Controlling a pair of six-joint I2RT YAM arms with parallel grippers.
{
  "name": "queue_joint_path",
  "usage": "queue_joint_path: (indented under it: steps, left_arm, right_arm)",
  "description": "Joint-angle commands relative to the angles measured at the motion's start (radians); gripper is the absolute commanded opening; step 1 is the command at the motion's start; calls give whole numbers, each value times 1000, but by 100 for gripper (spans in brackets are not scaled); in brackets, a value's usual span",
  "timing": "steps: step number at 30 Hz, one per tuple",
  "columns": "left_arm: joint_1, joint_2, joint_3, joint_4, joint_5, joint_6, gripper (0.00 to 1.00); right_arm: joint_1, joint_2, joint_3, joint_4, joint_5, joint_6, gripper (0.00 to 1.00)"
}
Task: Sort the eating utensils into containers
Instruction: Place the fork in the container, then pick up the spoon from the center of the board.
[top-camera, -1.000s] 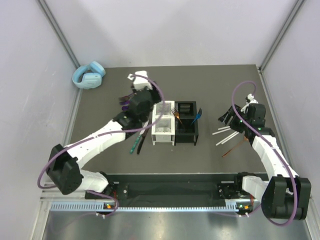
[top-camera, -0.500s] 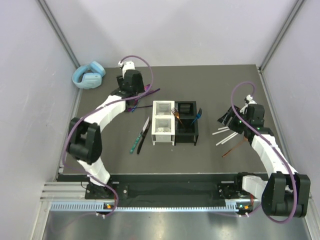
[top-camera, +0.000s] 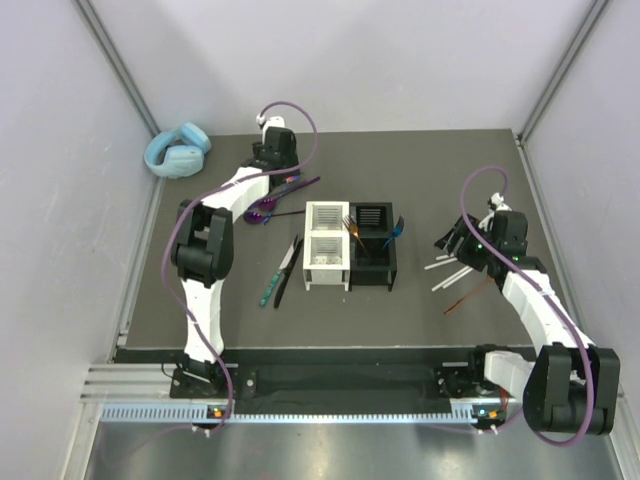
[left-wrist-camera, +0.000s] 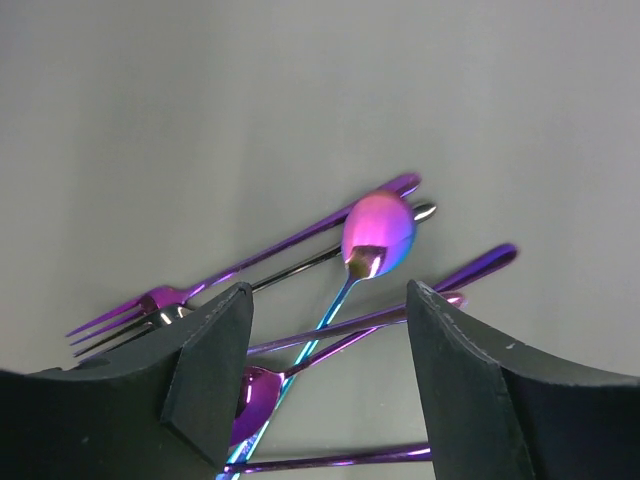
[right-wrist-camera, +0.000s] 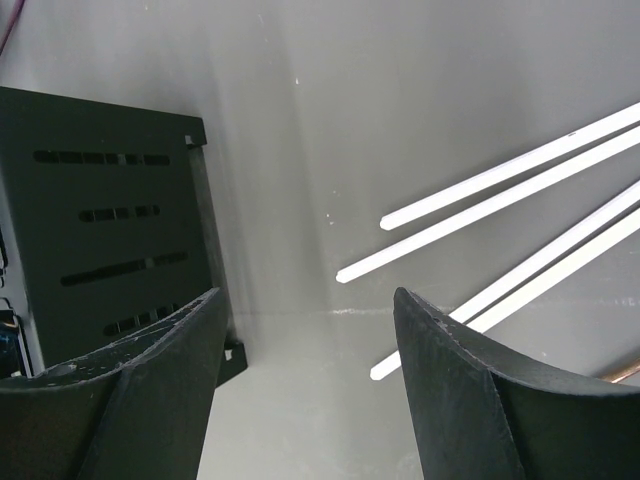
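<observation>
Several iridescent purple-blue spoons and forks (top-camera: 272, 205) lie in a loose pile at the back left of the mat. My left gripper (top-camera: 278, 185) hangs open just above them. The left wrist view shows a spoon (left-wrist-camera: 378, 232) and a fork (left-wrist-camera: 150, 308) under the open left gripper (left-wrist-camera: 325, 335). The white caddy (top-camera: 326, 246) and the black caddy (top-camera: 372, 262) stand side by side at centre. An orange fork (top-camera: 352, 228) and a blue utensil (top-camera: 396, 231) stand in the black one. A green-handled knife (top-camera: 269, 286) lies left of the white caddy. My right gripper (top-camera: 448, 237) is open beside white sticks (top-camera: 452, 270) and a brown stick (top-camera: 468, 297).
Light-blue headphones (top-camera: 177, 150) lie at the back left corner. A dark knife (top-camera: 290, 262) lies beside the green-handled one. In the right wrist view the open right gripper (right-wrist-camera: 310, 340) is between the black caddy's slotted wall (right-wrist-camera: 100, 220) and the white sticks (right-wrist-camera: 500, 195).
My left arm has swung from beside the white caddy to the back left, over the purple cutlery pile. The right arm has barely moved.
</observation>
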Motion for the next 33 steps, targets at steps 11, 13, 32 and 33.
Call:
queue_joint_path:
  steps: [11, 13, 32, 33]
  left_arm:
    - [19, 84, 48, 8, 30, 28, 65]
    - [20, 98, 59, 5, 35, 28, 64]
    - [22, 150, 49, 11, 43, 39, 60]
    - [22, 153, 53, 6, 43, 39, 60]
  right_arm:
    - [-3, 11, 5, 22, -10, -12, 68]
    - [-3, 10, 6, 18, -9, -15, 68]
    - [-3, 33, 18, 13, -9, -15, 68]
    - [-3, 30, 18, 13, -10, -18, 68]
